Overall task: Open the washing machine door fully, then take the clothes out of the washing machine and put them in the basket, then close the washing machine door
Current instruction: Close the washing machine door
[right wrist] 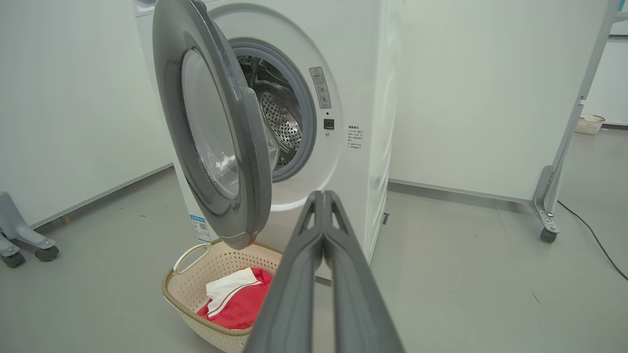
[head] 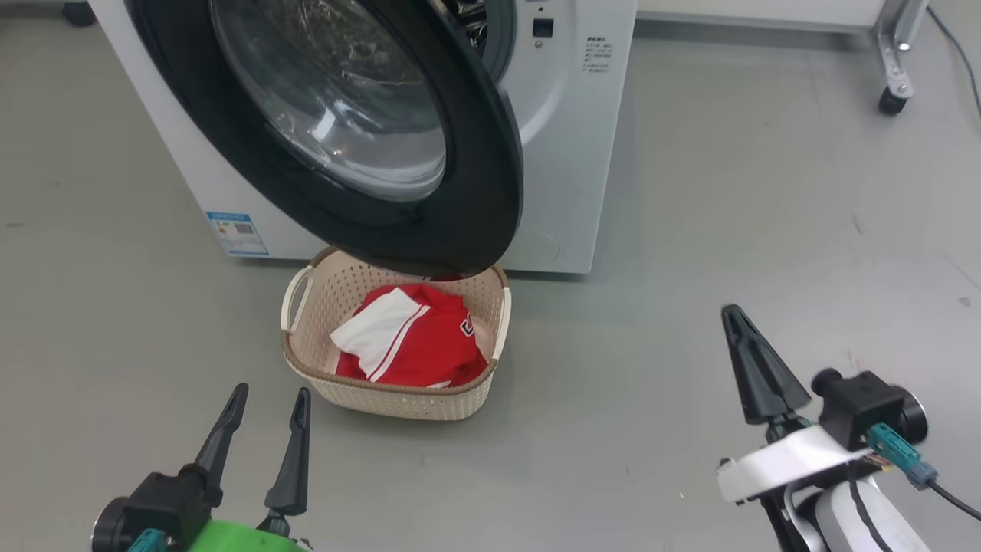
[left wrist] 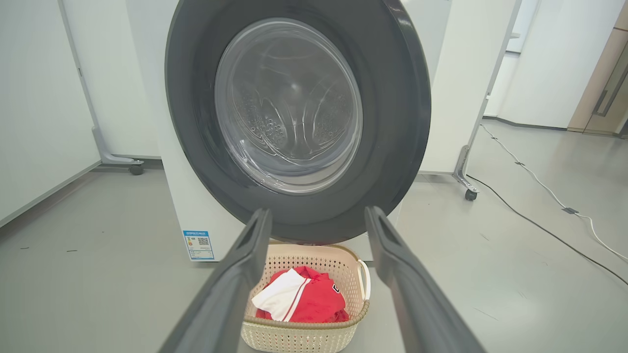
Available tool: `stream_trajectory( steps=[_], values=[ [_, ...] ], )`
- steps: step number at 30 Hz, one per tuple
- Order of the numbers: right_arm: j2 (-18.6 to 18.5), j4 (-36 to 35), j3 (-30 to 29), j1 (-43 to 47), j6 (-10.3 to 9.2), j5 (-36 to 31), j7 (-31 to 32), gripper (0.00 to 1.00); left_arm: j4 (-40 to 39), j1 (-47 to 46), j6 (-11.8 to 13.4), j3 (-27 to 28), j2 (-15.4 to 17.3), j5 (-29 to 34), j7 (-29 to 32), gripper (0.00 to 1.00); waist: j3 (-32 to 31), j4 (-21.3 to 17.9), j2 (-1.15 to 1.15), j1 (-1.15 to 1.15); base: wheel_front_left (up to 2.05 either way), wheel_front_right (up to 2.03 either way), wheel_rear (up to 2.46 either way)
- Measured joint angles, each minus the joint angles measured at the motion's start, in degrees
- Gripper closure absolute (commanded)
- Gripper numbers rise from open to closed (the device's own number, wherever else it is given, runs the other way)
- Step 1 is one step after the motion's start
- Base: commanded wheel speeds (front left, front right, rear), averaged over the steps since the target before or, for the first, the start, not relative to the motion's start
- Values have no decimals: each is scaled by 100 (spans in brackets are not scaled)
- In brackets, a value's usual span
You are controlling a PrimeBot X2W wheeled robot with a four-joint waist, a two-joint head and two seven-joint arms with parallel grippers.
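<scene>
The white washing machine [head: 567, 146] [right wrist: 353, 166] stands ahead with its black-rimmed door [head: 360, 130] [left wrist: 299, 113] [right wrist: 216, 132] swung partly open, hanging over the cream basket [head: 398, 391] [left wrist: 304, 333] [right wrist: 196, 304] on the floor. Red and white clothes [head: 414, 337] [left wrist: 301, 301] [right wrist: 235, 304] lie in the basket. The steel drum [right wrist: 282, 122] shows behind the door. My left gripper [head: 264, 406] [left wrist: 319, 215] is open at lower left, short of the basket, holding nothing. My right gripper [head: 736, 316] [right wrist: 324, 196] is shut and empty, out to the basket's right.
Grey floor [head: 728, 215] spreads to the right of the machine. A white partition on castors [head: 893, 96] [right wrist: 547, 233] stands at the back right, with cables [left wrist: 539, 196] trailing over the floor. Another castor frame [right wrist: 24, 245] stands at the far left. A blue sticker [head: 237, 234] marks the machine's lower front.
</scene>
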Motion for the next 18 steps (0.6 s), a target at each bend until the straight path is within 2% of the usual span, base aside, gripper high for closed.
stream_trajectory(
  steps=[10, 18],
  values=[
    [-467, -252, 1081, -1107, 2, -141, 278, 100, -44, -378, -57, -167, -166, 76, 0, 0, 593, 372, 0, 0, 0, 0, 0],
    [-817, -272, 1528, -2009, 2, -97, 546, 100, -110, -779, -100, -303, -323, 93, 0, 0, 1124, 712, 0, 0, 0, 0, 0]
  ],
)
